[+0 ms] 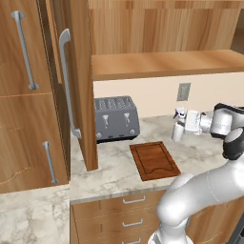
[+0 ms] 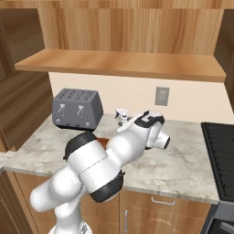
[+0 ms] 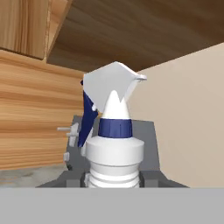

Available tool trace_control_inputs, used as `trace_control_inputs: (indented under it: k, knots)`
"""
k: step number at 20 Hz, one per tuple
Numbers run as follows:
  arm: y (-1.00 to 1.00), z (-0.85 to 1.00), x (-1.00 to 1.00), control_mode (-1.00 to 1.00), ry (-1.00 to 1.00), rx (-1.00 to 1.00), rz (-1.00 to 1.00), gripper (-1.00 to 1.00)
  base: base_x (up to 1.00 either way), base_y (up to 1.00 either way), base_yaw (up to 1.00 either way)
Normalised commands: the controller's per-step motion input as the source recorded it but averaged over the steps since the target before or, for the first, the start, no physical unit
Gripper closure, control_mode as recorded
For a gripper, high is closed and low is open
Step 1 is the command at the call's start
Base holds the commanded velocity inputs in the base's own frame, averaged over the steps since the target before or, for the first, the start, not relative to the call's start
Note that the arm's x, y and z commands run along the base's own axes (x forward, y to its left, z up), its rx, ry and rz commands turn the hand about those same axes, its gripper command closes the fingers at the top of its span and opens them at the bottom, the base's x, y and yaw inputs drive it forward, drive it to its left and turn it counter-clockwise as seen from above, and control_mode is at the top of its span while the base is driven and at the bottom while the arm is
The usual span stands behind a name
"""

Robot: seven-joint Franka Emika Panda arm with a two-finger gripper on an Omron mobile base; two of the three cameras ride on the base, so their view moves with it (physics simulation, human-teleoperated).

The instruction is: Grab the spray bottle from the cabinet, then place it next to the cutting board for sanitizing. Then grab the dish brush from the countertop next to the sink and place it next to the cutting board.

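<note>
1. White plastic makes up the small spray bottle point(image 1: 177, 129) with its bluish-white trigger nozzle; it stands upright near the back middle of the pale marbled stone countertop point(image 1: 114, 164), just right of and beyond the dark reddish-brown wooden cutting board point(image 1: 154, 159), close to it but not touching.
2. The two-finger gripper point(image 1: 187, 121) of the white arm is at the bottle's neck, jaws narrowed around it; the hand view looks straight along the ribbed shoulder and blue collar, so I judge the bottle held, though the finger contact itself is hidden.
3. The bottle's base sits at or just above the stone; I cannot tell which.
4. The grey four-slot toaster point(image 1: 116, 117) stands left of the board, well apart from the bottle.
5. Handling, as a judgement: the bottle looks light and stiff, with smooth, rather slippery plastic; it is tall and narrow, so it could tip if released tilted.
6. The ribbed shoulder below the collar seems the best hold, clear of the trigger.
7. The light-brown wooden wall cabinet point(image 1: 157, 33) hangs open above.
</note>
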Motion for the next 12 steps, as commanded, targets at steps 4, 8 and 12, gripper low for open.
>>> trace_control_inputs:
  k: [4, 8, 12]
  knots:
    - [0.0, -0.35, 0.0, -1.0, 0.02, 0.0, 0.0, 1.0, 0.0, 0.0, 0.0]
    - [0.0, -0.41, 0.07, -1.0, 0.04, 0.0, 0.0, 1.0, 0.0, 0.0, 0.0]
    - [0.0, -0.41, 0.12, -1.0, 0.03, 0.0, 0.0, 1.0, 0.0, 0.0, 0.0]
